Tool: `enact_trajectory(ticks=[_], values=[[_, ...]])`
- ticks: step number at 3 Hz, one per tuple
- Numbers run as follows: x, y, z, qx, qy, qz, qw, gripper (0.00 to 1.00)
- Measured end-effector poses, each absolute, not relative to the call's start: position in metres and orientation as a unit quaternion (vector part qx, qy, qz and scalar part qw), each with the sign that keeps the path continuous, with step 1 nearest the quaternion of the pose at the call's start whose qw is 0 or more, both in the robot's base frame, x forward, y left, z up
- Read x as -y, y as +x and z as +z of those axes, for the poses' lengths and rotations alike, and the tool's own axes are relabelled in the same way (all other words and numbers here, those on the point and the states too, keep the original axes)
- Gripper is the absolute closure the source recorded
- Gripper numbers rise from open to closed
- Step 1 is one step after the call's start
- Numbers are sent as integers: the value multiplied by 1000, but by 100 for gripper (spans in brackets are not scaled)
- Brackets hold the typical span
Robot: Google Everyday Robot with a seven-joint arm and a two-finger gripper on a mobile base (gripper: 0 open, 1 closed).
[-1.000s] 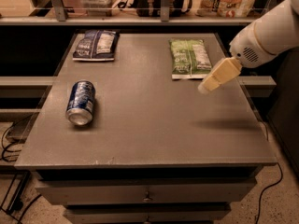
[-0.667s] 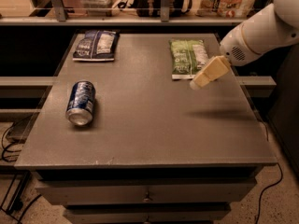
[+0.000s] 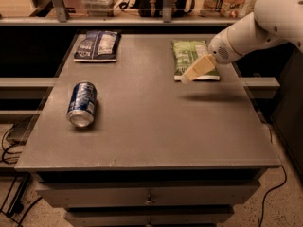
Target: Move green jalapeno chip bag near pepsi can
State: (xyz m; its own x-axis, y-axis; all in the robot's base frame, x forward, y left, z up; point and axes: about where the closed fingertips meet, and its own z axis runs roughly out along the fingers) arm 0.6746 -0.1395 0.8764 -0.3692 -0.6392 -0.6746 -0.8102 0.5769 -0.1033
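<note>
The green jalapeno chip bag (image 3: 189, 56) lies flat at the back right of the grey table. The pepsi can (image 3: 82, 103) lies on its side at the left, silver top toward the front. My gripper (image 3: 188, 75) hangs from the white arm coming in from the upper right. Its cream fingers point down-left over the bag's front edge, above the table, and cover part of the bag.
A dark blue chip bag (image 3: 97, 46) lies at the back left of the table (image 3: 156, 126). A shelf with assorted items runs behind the table. Drawers sit below the front edge. Cables lie on the floor at left and right.
My gripper has moved left and slightly toward the back, from beside the bag's right front corner to over its front edge. The bag and can have not moved.
</note>
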Motion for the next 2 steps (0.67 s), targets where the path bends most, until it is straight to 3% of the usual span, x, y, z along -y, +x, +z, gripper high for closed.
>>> enact_trajectory(ticks=[1, 2], values=[[139, 703, 855, -828, -421, 140, 342, 0], [146, 720, 839, -841, -399, 147, 335, 15]])
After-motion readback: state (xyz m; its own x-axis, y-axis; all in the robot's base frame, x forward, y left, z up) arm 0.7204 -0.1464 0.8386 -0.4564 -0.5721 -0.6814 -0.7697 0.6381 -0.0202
